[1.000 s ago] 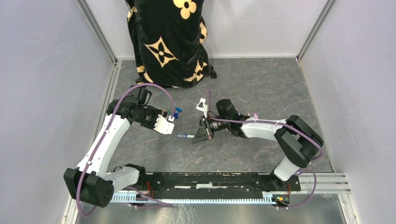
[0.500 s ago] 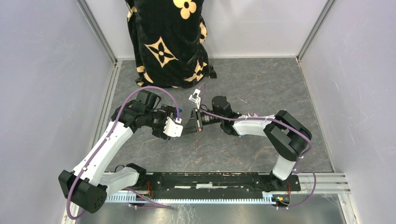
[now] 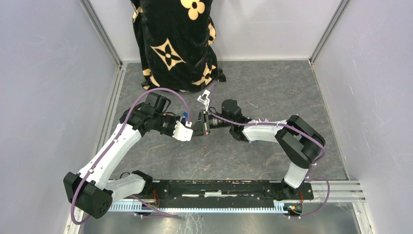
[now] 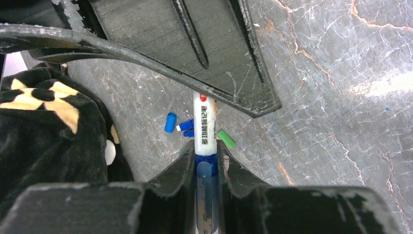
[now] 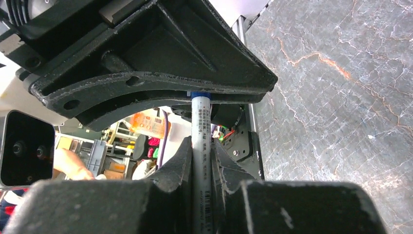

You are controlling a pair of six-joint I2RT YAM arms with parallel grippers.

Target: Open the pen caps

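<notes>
White pen (image 4: 204, 124) clamped tight in right gripper (image 5: 201, 144); we see left gripper (image 4: 204, 148) pinched on its blue cap (image 4: 204, 169), loose caps (image 4: 170, 122) near the pen.

Black flower-print cloth (image 3: 173, 44) at far edge, grey marbled tabletop (image 3: 272, 92), pale walls (image 3: 44, 73)

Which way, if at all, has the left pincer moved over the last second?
Yes. Against the black floral blanket, the left pincer has shifted right; it now grips the blue cap of the pen held by the right pincer.
</notes>
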